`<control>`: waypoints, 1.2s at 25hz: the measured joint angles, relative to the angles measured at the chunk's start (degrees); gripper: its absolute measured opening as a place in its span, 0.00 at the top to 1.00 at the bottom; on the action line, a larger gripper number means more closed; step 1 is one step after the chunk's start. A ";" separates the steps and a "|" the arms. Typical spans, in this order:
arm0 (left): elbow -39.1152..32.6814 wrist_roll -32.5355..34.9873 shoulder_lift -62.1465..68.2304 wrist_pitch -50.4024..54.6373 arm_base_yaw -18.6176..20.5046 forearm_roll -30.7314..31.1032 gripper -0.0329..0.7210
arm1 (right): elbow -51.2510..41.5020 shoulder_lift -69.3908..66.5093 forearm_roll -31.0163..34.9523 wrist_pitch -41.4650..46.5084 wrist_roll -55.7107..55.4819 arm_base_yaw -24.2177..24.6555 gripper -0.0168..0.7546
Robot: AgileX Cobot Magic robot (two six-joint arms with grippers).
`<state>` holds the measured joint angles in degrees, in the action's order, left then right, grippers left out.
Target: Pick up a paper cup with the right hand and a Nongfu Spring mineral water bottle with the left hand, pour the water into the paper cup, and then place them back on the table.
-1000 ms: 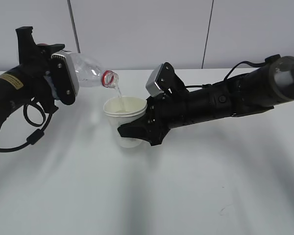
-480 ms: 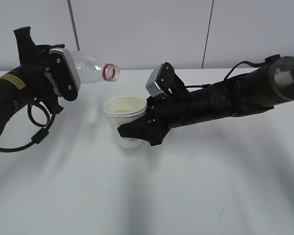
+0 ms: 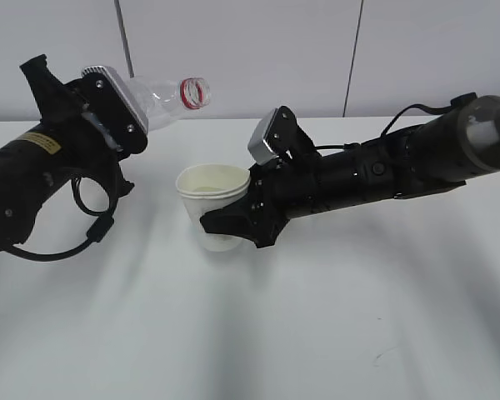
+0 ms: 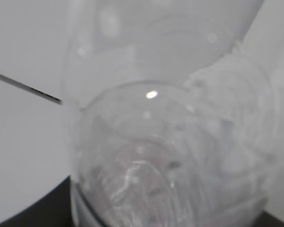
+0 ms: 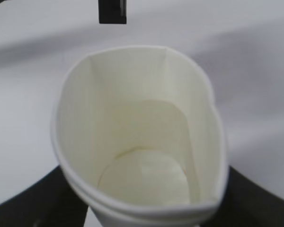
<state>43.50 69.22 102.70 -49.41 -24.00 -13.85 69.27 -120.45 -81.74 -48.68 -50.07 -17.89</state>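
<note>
- Compared with a second ago, the Nongfu Spring mineral water bottle (image 3: 168,97) is tipped back: its red neck ring, which was dipping over the cup with a thin stream falling from the mouth, is now pointing slightly upward, above and to the left of the cup, and no stream is showing.
- Along with it, the left hand (image 3: 108,112) is rotated, its yellow sticker and looping black cable shifted toward the middle of the exterior view.
- That left gripper is clamping the bottle's body, its jaws closed around the clear plastic; the label is hidden behind the gripper.
- In the left wrist view the bottle (image 4: 165,142) is filling nearly the whole picture as a blurred clear wall, so the fingers cannot be made out there.
- The paper cup (image 3: 212,208) and the right hand (image 3: 237,218) are sitting where they were in the earlier pictures, unchanged.
- The right gripper is gripping the cup around its lower side, black jaws pressing on both flanks; the cup is standing roughly upright.
- Whether the cup is lifted off the table (image 3: 317,333) or resting on it cannot be told.
- In the right wrist view the cup (image 5: 137,142) is looking squeezed into an oval, rim dented by the grip.
- The water (image 5: 144,177) is lying shallow and clear over the cup's round bottom.
- Bottle mouth and cup rim are apart, not touching.
</note>
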 joint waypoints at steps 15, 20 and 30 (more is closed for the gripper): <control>0.05 -19.81 0.00 5.61 -3.30 -19.36 0.47 | 0.00 0.00 2.91 0.09 0.00 0.00 0.39; 0.05 -32.79 0.00 7.84 -3.30 -19.36 0.47 | 0.00 0.00 5.46 0.86 0.00 0.00 0.39; 0.06 -42.33 0.00 7.85 -3.30 -17.98 0.47 | 0.00 0.00 14.34 4.24 2.35 0.00 0.39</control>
<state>43.55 26.88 102.70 -41.55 -27.30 -31.83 69.27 -120.45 -67.41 -44.44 -47.72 -17.89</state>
